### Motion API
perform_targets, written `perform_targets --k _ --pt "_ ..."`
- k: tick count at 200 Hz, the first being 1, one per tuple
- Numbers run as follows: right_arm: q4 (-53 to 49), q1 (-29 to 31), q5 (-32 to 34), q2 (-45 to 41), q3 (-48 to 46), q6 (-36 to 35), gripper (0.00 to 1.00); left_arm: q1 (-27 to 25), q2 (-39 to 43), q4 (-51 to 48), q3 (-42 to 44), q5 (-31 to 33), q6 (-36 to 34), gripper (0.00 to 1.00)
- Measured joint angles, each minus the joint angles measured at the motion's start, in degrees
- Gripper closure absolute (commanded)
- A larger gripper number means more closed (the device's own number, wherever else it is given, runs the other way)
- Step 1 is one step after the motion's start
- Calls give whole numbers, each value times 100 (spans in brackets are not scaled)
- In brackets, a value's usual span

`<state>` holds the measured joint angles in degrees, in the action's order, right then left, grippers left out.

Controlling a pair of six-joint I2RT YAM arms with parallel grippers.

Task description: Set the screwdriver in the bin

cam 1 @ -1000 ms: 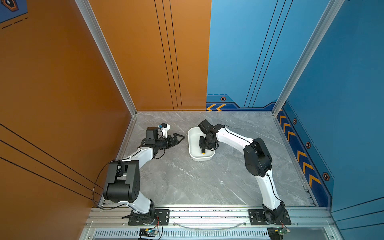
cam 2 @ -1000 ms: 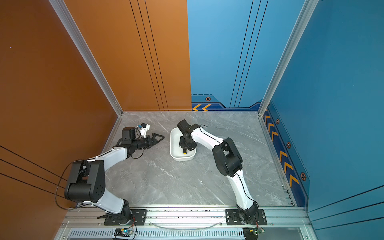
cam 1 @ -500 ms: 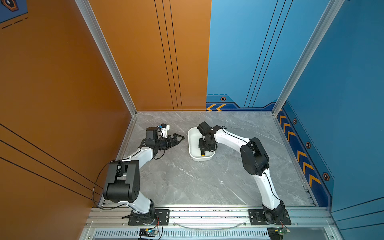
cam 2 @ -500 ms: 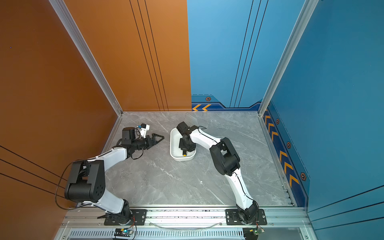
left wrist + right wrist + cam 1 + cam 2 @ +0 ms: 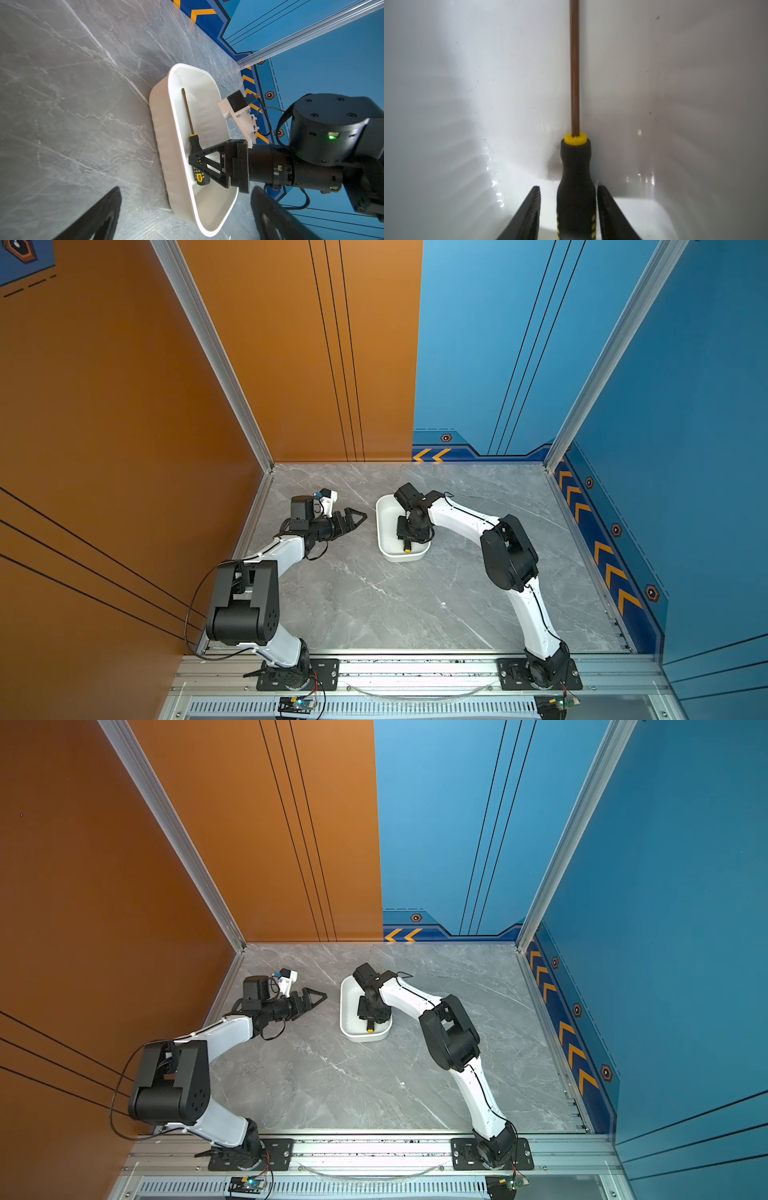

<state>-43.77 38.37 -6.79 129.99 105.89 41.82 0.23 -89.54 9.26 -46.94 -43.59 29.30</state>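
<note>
Once flat inside the bin (image 5: 164, 135), letting go of the screwdriver (image 5: 192, 137), with right gripper (image 5: 568, 188) barely parted astride its handle, left gripper (image 5: 361, 515) spread wide beside the bin, clear.

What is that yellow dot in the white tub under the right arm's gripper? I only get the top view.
Observer: The yellow end of a screwdriver. The left wrist view shows its whole length lying inside the bin.
Operator: Is it being squeezed?
Observer: No. In the right wrist view the right gripper is open, with a clear gap on one side of the screwdriver.
Operator: And the other gripper?
Observer: The left wrist view shows the left gripper open, holding nothing.
</note>
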Motion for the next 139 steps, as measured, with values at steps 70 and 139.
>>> perform_targets --k 70,139 --pt "-758 59 422 -1370 260 -525 38 334 1235 -1005 0 1008 -597 2" --pt "-804 -1040 892 -3654 -522 -2116 31 498 2811 -232 1248 2328 -1121 2"
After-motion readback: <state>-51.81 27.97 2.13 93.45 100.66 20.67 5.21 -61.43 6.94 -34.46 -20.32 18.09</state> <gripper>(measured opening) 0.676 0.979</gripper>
